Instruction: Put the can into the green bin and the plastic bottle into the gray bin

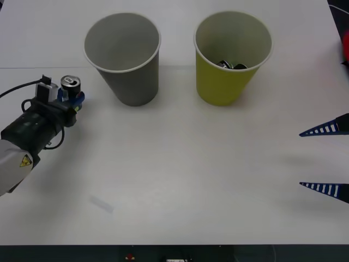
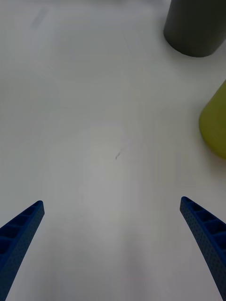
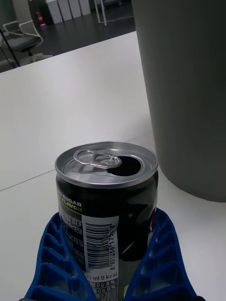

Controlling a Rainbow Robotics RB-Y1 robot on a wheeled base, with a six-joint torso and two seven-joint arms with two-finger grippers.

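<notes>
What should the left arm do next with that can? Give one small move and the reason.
Probably lift it higher. The left gripper has its jaws closed around the can, which is held upright above the table beside the gray bin. The green bin lies beyond the gray one, so the can must rise above both rims first.

So the gray bin sits left of the green bin, both toward the back of the table. The can is just left of the gray bin, upright between the left gripper's fingers. Right gripper is way over at the right edge.
</notes>
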